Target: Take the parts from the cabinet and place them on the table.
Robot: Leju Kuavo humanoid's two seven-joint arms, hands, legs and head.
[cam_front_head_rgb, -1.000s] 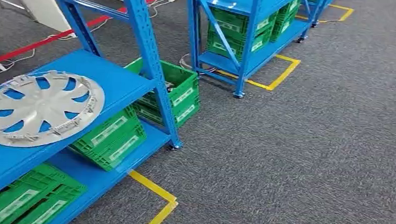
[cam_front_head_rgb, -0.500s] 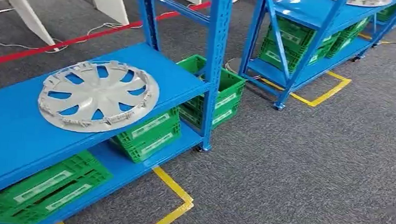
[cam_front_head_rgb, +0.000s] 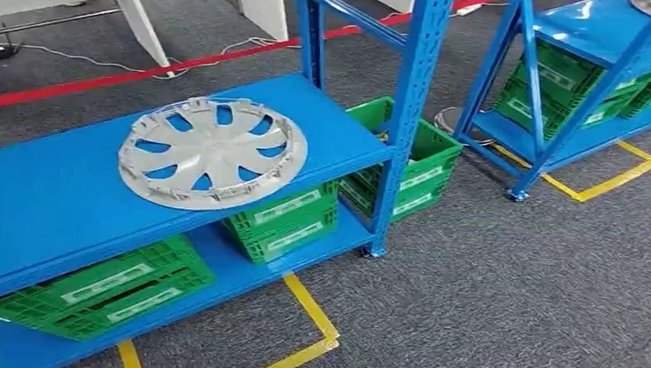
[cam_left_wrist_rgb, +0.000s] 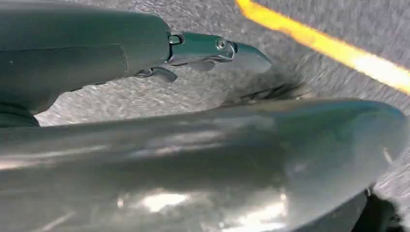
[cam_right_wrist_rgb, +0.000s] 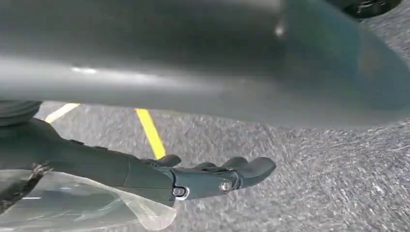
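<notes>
1. Left robot hand (cam_left_wrist_rgb: 212, 50) appeared in the left wrist view hanging over grey carpet (cam_left_wrist_rgb: 193, 92), its dark fingers stretched out straight with nothing between them.
2. Right robot hand (cam_right_wrist_rgb: 212, 176) appeared in the right wrist view the same way: fingers extended, slightly apart, holding nothing, above the carpet and a yellow tape line (cam_right_wrist_rgb: 151, 133).
3. From the head view came what the wrist views lacked: a silver hubcap (cam_front_head_rgb: 213, 151) lay flat on the upper shelf (cam_front_head_rgb: 39, 209) of the blue cabinet (cam_front_head_rgb: 413, 95), at about 10 o'clock in the picture.
4. Green crates (cam_front_head_rgb: 286, 220) sat on the lower shelf beneath the hubcap; another green crate (cam_front_head_rgb: 417, 168) stood on the floor at about 12 o'clock behind the post.
5. A second blue rack (cam_front_head_rgb: 585, 72) with green crates stood at 2 o'clock, and a red tape line (cam_front_head_rgb: 98, 85) crossed the floor beyond the cabinet.
</notes>
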